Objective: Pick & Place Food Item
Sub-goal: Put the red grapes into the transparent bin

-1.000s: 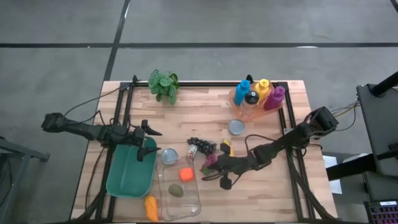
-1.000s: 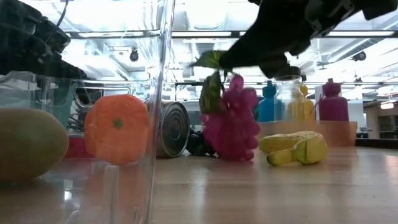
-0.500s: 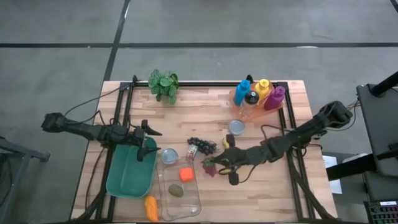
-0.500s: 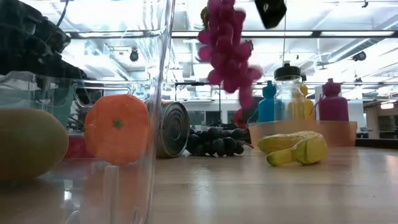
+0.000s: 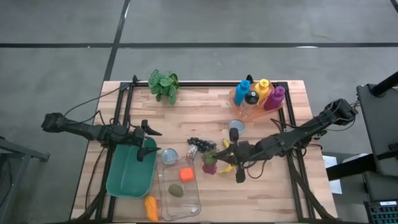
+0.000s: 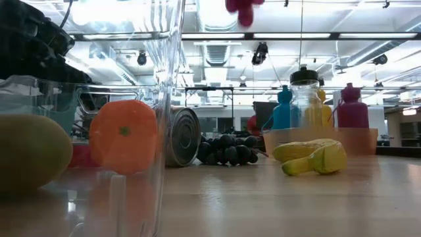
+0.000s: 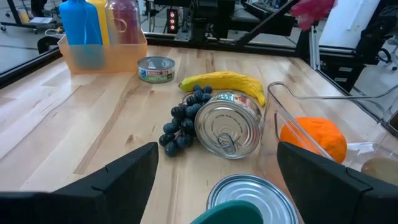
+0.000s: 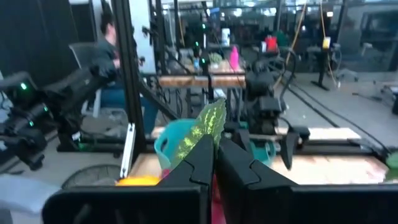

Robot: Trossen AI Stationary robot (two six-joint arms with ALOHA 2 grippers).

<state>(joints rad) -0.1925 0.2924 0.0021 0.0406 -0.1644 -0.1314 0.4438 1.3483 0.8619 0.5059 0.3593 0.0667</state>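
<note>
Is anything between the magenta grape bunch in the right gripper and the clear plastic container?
Nothing visible. The right gripper holds the magenta grape bunch aloft beside the open clear plastic container.

Bare table [image 5: 273,186] front right, can [image 5: 169,155], grapes [image 5: 201,145] crowding centre

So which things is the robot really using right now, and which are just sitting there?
In use:
- right gripper, shut on the pink grapes, lifted off the table
- clear tub, maybe where they go

Just lying about:
- dark grapes
- banana
- cans
- bottles
- plant
- green bin
</note>
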